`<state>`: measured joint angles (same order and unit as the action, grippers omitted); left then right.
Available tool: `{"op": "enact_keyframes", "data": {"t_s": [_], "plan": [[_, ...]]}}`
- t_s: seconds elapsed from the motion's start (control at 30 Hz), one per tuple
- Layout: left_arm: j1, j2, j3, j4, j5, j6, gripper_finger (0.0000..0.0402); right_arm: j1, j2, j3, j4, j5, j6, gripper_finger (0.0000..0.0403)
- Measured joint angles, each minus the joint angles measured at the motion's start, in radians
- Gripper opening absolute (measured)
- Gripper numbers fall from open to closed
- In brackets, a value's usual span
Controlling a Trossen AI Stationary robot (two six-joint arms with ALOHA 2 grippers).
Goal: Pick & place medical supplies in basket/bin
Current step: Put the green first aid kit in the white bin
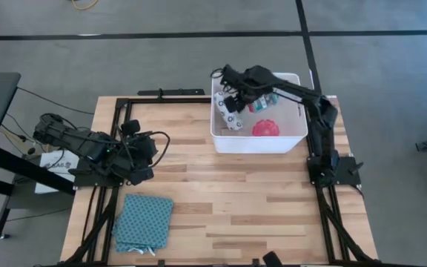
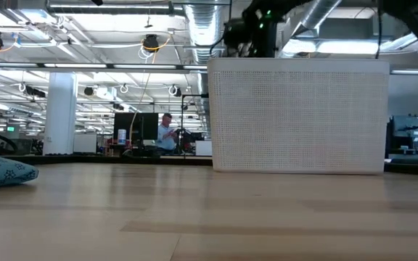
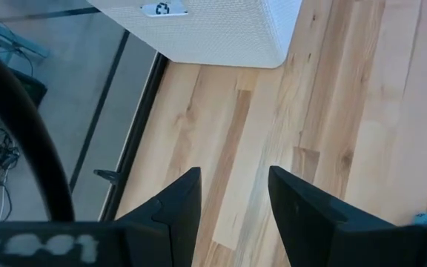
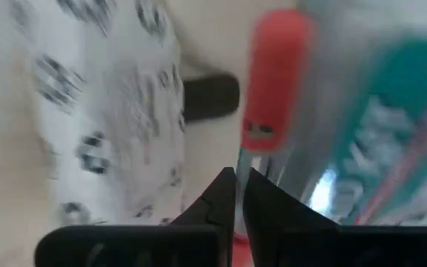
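White perforated plastic forms the tub (image 1: 221, 141), set at the desk's (image 1: 258, 200) far edge within the right arm's reach. The right hand (image 1: 235, 103) is lowered inside it, fingers almost together with nothing seen between them, above a dotted packet (image 1: 232, 119), a green-and-red box (image 1: 261, 102) and a pink spiky ball (image 1: 266, 128). The left hand (image 1: 141, 148) is parked with fingers apart over bare wood. A soft teal patterned cloth (image 1: 144, 221) is left outside.

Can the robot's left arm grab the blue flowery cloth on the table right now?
Probably yes. The left gripper is open and holding nothing, and the blue cloth lies on the table beside that arm, with nothing between. The right gripper is far off, over the white tub.
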<state>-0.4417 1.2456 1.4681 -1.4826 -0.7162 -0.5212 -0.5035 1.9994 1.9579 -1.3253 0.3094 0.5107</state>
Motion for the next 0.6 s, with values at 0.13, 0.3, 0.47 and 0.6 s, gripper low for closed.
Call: {"op": "enact_keyframes", "data": {"t_s": [0.13,0.3,0.47,0.6], "plan": [[0.0,0.0,0.0,0.0,0.002,0.002,0.0148,-0.005,0.088,-0.002,-0.05,-0.014,-0.011,0.0035],[0.0,0.0,0.0,0.0,0.002,0.02,0.0148,-0.023,0.172,-0.002,-0.133,-0.05,-0.054,0.0061],[0.0,0.0,0.0,0.0,0.003,0.023,0.0148,-0.015,0.227,0.001,-0.172,-0.077,-0.126,0.0084],[0.0,0.0,0.0,0.0,0.003,0.023,0.0148,-0.001,0.235,0.002,-0.189,-0.098,-0.189,0.0102]]}}
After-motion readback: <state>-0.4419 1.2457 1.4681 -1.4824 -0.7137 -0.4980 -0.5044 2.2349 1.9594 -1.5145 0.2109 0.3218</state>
